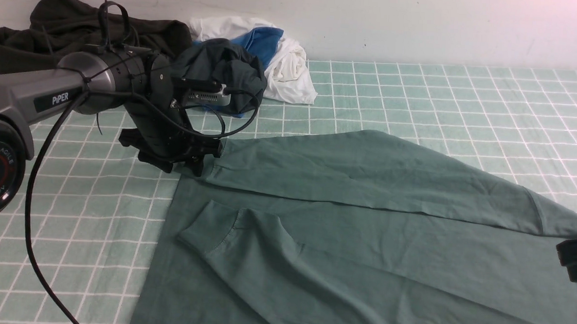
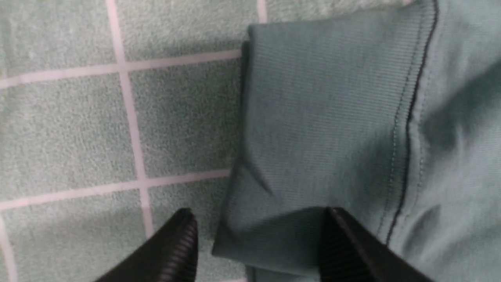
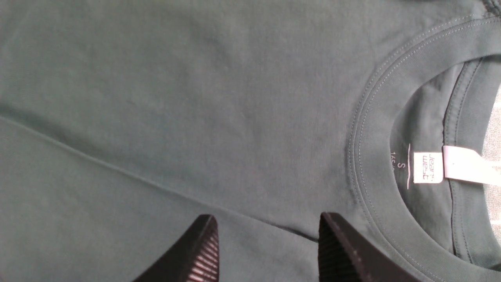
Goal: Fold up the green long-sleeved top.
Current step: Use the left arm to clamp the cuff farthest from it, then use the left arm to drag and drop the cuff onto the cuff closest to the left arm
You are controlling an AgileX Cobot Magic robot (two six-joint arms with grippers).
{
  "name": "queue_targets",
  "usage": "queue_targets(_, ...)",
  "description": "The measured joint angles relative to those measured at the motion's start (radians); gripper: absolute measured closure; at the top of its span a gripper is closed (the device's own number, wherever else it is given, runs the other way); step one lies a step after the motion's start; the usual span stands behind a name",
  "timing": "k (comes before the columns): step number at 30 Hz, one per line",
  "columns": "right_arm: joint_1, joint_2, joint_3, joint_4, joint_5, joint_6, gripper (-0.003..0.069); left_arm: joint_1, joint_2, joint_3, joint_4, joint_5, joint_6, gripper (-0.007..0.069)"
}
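The checked green surface [image 1: 466, 106] carries the green long-sleeved top [image 1: 363, 243], spread flat with both sleeves folded across its body. The left pincer [image 2: 258, 235] stands apart with a cuff [image 2: 325, 117] edge between its fingers. The right pincer [image 3: 268, 235] stands apart over the chest, near the white neck label [image 3: 450, 166].

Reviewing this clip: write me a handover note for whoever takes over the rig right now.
Left end effector: open, low over the far sleeve's cuff, nothing gripped.
Right end effector: open, above the chest beside the neckline, nothing gripped.
Green long-sleeved top: spread on the checked cloth, both sleeves laid across the body.
Done: sleeves folded in.
Left: the body itself is not yet folded; that is probably next.
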Motion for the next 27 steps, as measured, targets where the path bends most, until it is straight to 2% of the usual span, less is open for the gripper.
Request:
queue_targets(2,0.000,0.000,0.000,0.000,0.000,0.000,0.0323,-0.001,0.000,0.000,-0.007,0.000,0.000,0.0373)
queue_targets(4,0.000,0.000,0.000,0.000,0.000,0.000,0.0323,-0.001,-0.006,0.000,-0.008,0.001,0.000,0.0494)
queue_targets(7,0.000,0.000,0.000,0.000,-0.002,0.000,0.0323,-0.001,-0.016,-0.001,0.000,0.004,0.009,0.0586)
queue_targets(17,0.000,0.000,0.000,0.000,-0.005,0.000,0.0323,-0.001,-0.049,-0.032,0.003,0.045,0.044,0.0593)
queue_targets(27,0.000,0.000,0.000,0.001,-0.015,0.000,0.0323,0.000,-0.144,-0.002,-0.034,0.175,0.037,0.0591)
